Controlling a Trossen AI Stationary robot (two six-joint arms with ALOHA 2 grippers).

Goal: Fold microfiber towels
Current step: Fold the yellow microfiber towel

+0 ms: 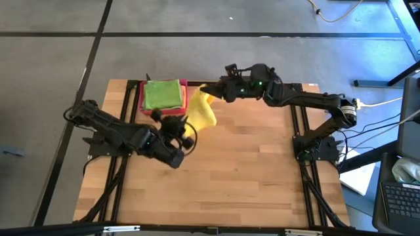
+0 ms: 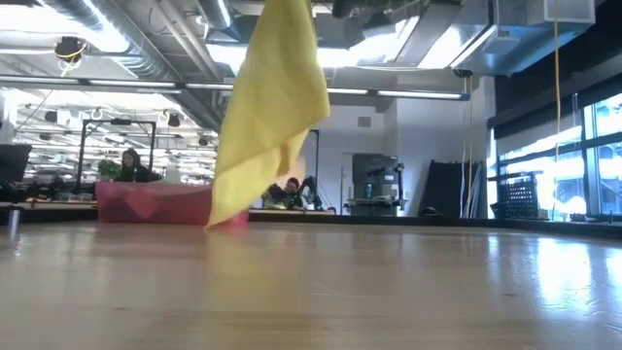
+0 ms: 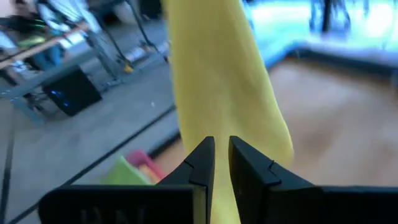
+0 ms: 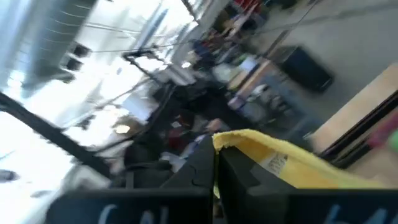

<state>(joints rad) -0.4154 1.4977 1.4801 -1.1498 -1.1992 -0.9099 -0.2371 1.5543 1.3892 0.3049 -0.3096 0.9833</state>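
- I have the yellow towel [image 1: 204,113] lifted off the table [image 1: 249,170], hanging from my right claw near the table's far-left part.
- My right gripper [image 1: 202,90] is clamped on the towel's upper corner; in the right wrist view my fingers [image 4: 202,163] are pressed together with the yellow hem and a small white label [image 4: 275,163] showing just beside them.
- My left gripper [image 1: 188,141] is nearly closed but empty; in the left wrist view my two fingertips [image 3: 202,158] stand in front of the cloth with only a thin strip of yellow between them.
- From above, the towel hangs as a broad, draped sheet from the right claw down beside the left one, wider and rumpled in the middle.
- In the low view it hangs as a long draped sheet [image 2: 272,107], narrower at the top and gathered into soft vertical folds, its lower tip close above the wood.
- The cloth looks thin, soft and matte, an even bright yellow with a stitched edge.
- Behind it on the table stands the pink-red tray [image 1: 140,99], just beside my left claw.
- A bright green towel [image 1: 162,94] lies folded flat on top of that tray as a neat square.
- In the low view, a person [image 2: 129,165] sits at a desk far off in the room.
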